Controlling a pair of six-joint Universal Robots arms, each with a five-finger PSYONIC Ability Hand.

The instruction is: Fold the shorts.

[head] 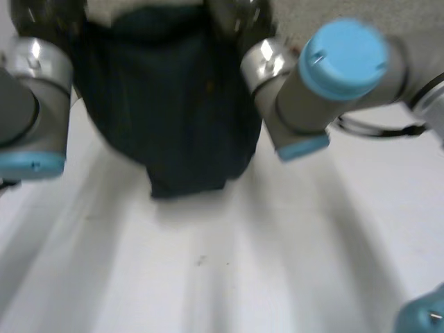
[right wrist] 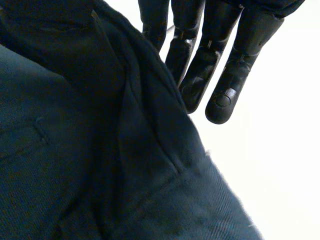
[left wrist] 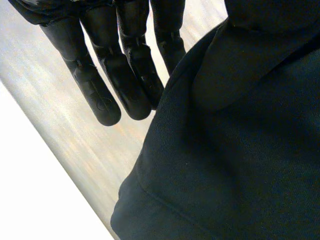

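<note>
The dark blue shorts (head: 173, 104) hang spread between my two arms at the far side of the white table (head: 243, 263), with the lower end toward me. My left hand (head: 41, 17) is at the shorts' far left corner. In the left wrist view its fingers (left wrist: 125, 75) are straight and the cloth (left wrist: 240, 150) runs up beside them over the thumb, pinched there. My right hand (head: 239, 17) is at the far right corner. Its fingers (right wrist: 200, 75) are also straight, and a folded edge of the shorts (right wrist: 75, 150) runs up into the hand.
The left forearm (head: 31, 104) and right forearm (head: 326, 83) flank the shorts closely. Bare white table stretches from the shorts to the near edge. Another light-blue cap (head: 423, 316) sits at the near right corner.
</note>
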